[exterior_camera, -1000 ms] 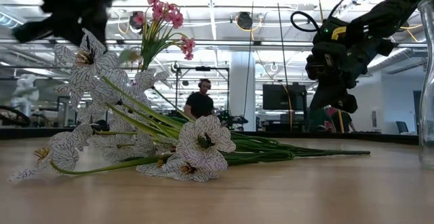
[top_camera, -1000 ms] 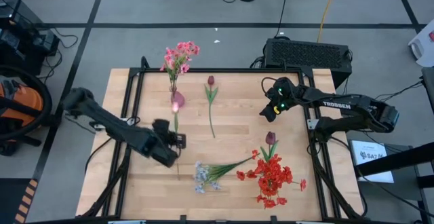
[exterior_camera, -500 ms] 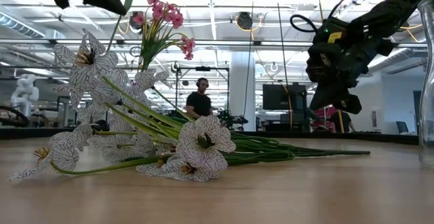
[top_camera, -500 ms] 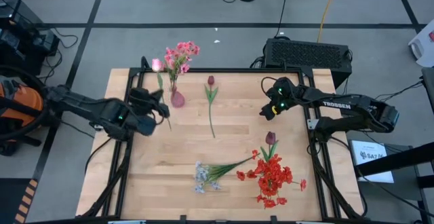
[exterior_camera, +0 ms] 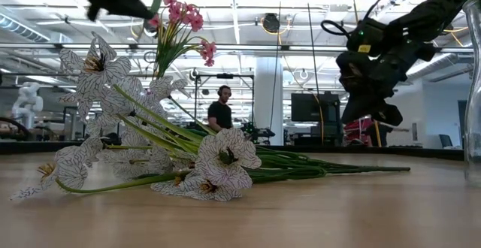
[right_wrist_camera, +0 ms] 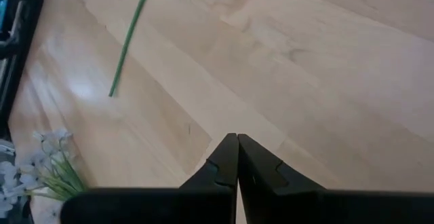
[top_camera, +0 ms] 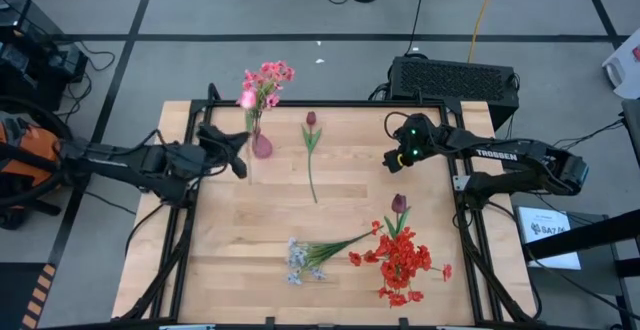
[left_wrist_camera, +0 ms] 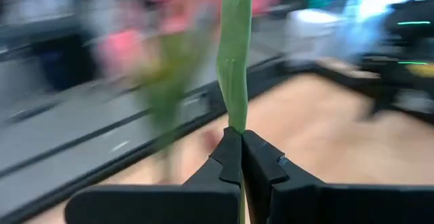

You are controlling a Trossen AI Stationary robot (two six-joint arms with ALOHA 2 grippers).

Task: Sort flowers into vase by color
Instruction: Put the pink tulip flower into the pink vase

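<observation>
L gripper (top_camera: 232, 150) at far-left of bench, just beside the vase (top_camera: 262, 147); fingers clenched on a green stem (left_wrist_camera: 234, 61), pink bud (top_camera: 246, 99) at its top, up by the pink cluster (top_camera: 266, 78) already standing in the vase. R gripper (top_camera: 398, 160) hovers over far-right of bench, fingers pressed together, nothing between them.

Risks, my read:
- Vase is small w/ narrow neck, one spray already in. Stem tip could miss the mouth or catch on the existing stems.
- Tall stems in a short vase = top-heavy. A sideways nudge from the arm prob. tips it.
- Thin stem may rotate in the grip, so aim drifts.

Still lying on bench: maroon tulip (top_camera: 311, 120) mid-far, second tulip (top_camera: 399, 204), red cluster (top_camera: 402, 260) near-right, pale blue-white bunch (top_camera: 300, 260) near-centre.

Surface: light wood bench (top_camera: 350, 215), black frame rails. Room: grey floor w/ tape lines, cables, black box (top_camera: 455, 78) behind bench; a person (exterior_camera: 220, 113) stands well back in the low view, open hall, ceiling lights.
</observation>
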